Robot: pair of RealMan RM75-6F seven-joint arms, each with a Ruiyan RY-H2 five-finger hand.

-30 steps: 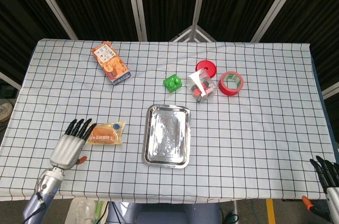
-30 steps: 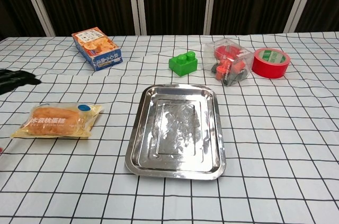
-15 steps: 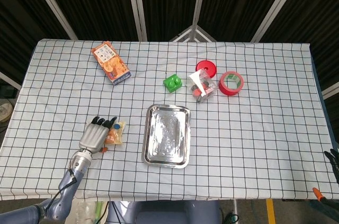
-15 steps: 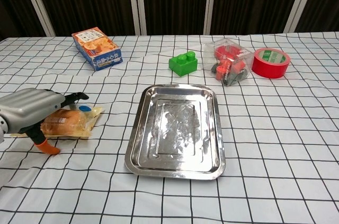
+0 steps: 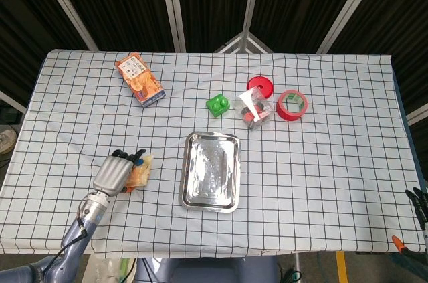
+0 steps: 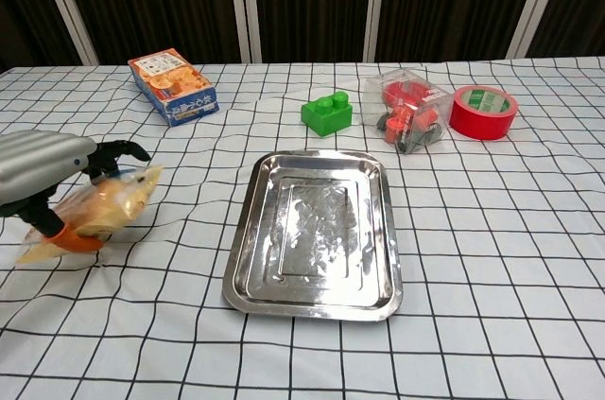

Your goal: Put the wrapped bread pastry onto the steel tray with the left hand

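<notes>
The wrapped bread pastry, golden in a clear yellow-printed wrapper, is tilted, its right end raised off the cloth. My left hand grips it from above, fingers curled over the top and the orange thumb tip underneath. In the head view, the left hand covers most of the pastry, a little left of the steel tray. The steel tray lies bare at the table's middle. At the lower right edge of the head view only the dark fingers and orange thumb tip of my right hand show, apart and holding nothing.
An orange snack box lies at the back left. Behind the tray stand a green block, a clear box of red parts, a red lid and a red tape roll.
My left hand has closed around the pastry and tipped it up off the cloth, shifting slightly left. The right hand has sunk further out of the head view.
</notes>
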